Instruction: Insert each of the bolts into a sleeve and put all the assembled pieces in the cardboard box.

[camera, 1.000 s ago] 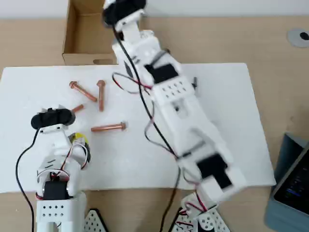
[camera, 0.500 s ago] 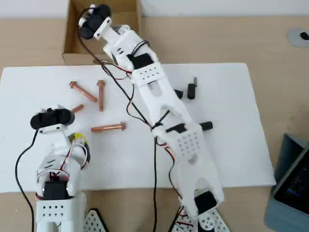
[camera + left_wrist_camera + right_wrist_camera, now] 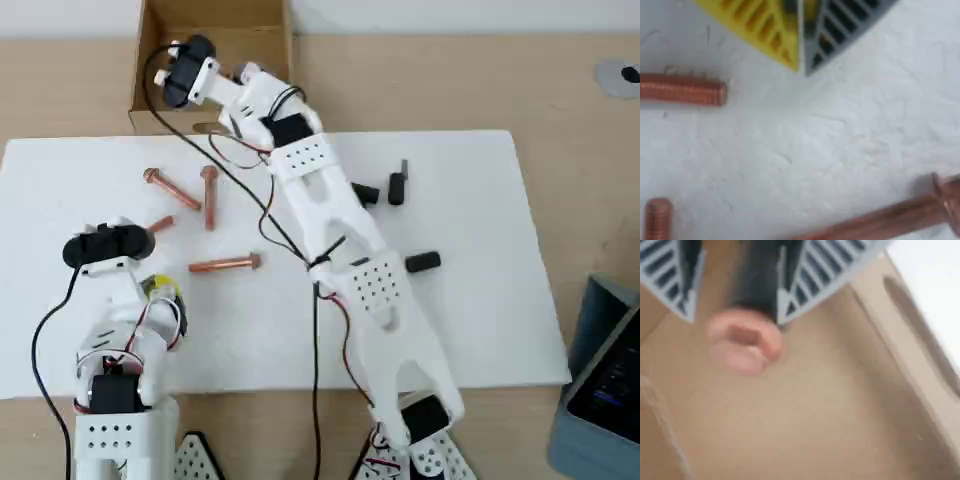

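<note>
The right arm (image 3: 330,200) hides part of the cardboard box (image 3: 160,120), cut off above.

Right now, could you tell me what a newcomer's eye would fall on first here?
The right arm stretches across the white mat, its claw letting go of a sleeved bolt over the cardboard box. Loose copper bolts lie by the left arm, black sleeves beside the right.

Two white plastic arms, left arm (image 3: 118,300) and right arm (image 3: 330,200), hole grids moulded into shells, black motors set at joints, black and red cables looped alongside, left gripper (image 3: 801,62) ribbed yellow and grey
</note>
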`<state>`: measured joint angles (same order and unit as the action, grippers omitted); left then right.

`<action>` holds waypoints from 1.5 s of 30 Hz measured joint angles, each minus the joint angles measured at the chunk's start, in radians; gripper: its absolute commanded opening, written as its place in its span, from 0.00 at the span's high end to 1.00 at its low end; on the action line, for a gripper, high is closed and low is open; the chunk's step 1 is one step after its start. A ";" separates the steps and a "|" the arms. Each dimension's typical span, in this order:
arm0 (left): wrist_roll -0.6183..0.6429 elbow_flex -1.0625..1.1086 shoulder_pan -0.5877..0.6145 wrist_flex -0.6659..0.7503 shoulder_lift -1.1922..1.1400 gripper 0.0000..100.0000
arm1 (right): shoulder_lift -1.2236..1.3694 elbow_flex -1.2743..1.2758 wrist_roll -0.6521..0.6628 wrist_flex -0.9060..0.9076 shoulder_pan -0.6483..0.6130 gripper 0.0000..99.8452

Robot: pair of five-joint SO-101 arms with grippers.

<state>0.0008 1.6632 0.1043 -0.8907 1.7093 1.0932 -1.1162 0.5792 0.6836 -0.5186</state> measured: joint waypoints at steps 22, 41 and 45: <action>0.000 0.000 0.002 0.000 0.000 1.00 | -0.002 -0.388 0.000 0.379 0.012 0.86; 0.000 0.000 0.002 0.000 0.000 1.00 | -0.109 -0.497 -0.124 1.068 0.141 0.86; 0.000 0.000 0.002 0.000 0.000 1.00 | -0.132 -0.497 -0.140 1.082 0.180 0.86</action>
<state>0.0008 1.6632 0.1059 -0.8907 1.7093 0.9613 -1.6134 0.4396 1.7653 -0.3391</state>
